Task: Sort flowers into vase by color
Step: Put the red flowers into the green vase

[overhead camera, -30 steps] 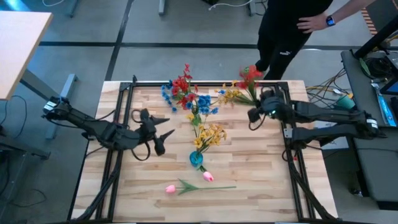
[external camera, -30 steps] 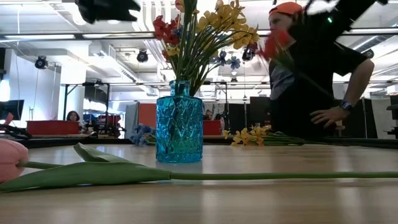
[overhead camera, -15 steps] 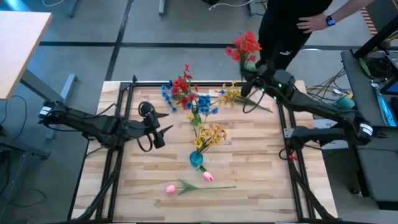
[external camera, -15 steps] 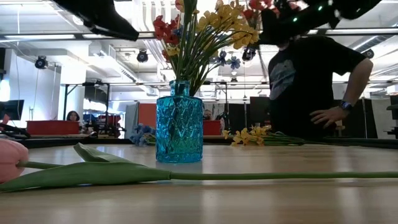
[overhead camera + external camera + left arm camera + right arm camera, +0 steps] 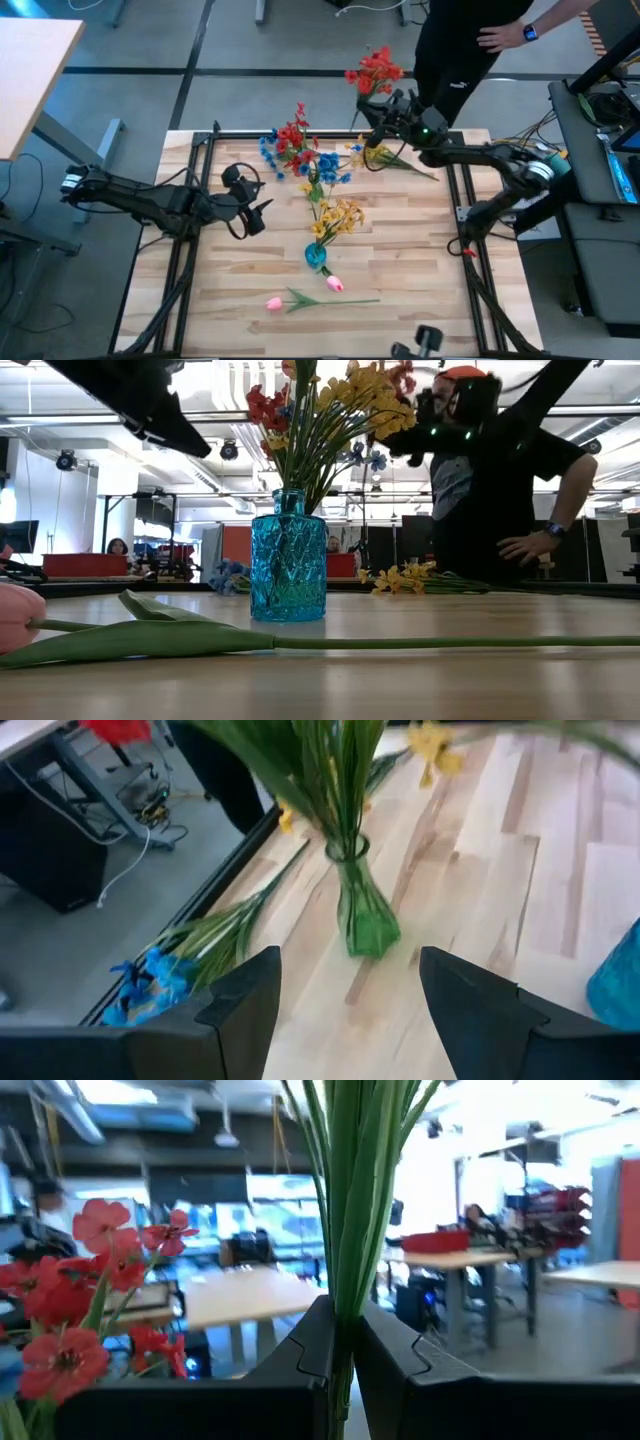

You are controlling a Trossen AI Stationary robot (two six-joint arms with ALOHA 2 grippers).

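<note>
Right gripper [image 5: 383, 128]: located in the upper centre-right of the high view, above the far edge of the table [image 5: 420, 260]. Its fingers [image 5: 300, 1355] are closed together on the green stems of a red flower spray [image 5: 373, 72]. In the right wrist view the stems rise straight out from between the two dark fingers. In the high view the red blossoms sit just beyond the gripper, past the table's far edge, toward the top of the frame. In the low view the same gripper [image 5: 440, 420] shows at upper right, level with the tops of the flowers standing in the blue vase [image 5: 288, 560].

Left gripper [image 5: 252, 212]: located left of centre in the high view, over the table, jaws apart and holding nothing. The left wrist view shows its two fingers [image 5: 240, 1010] spread, with a green vase [image 5: 362, 915] holding green stems between them, farther off.

Flowers on the table, high view:
- Blue vase [image 5: 316, 256], lower centre, holding a yellow spray [image 5: 340, 216].
- Red spray [image 5: 293, 135] and blue sprays [image 5: 327, 167] in the upper centre.
- Loose yellow spray [image 5: 372, 153] just below the right gripper.
- Pink tulip [image 5: 333, 285] lying flat near the bottom edge, below the blue vase.

A person in dark clothing [image 5: 455, 50] stands beyond the far edge. The PUMA logo on the person's trousers can be read.
</note>
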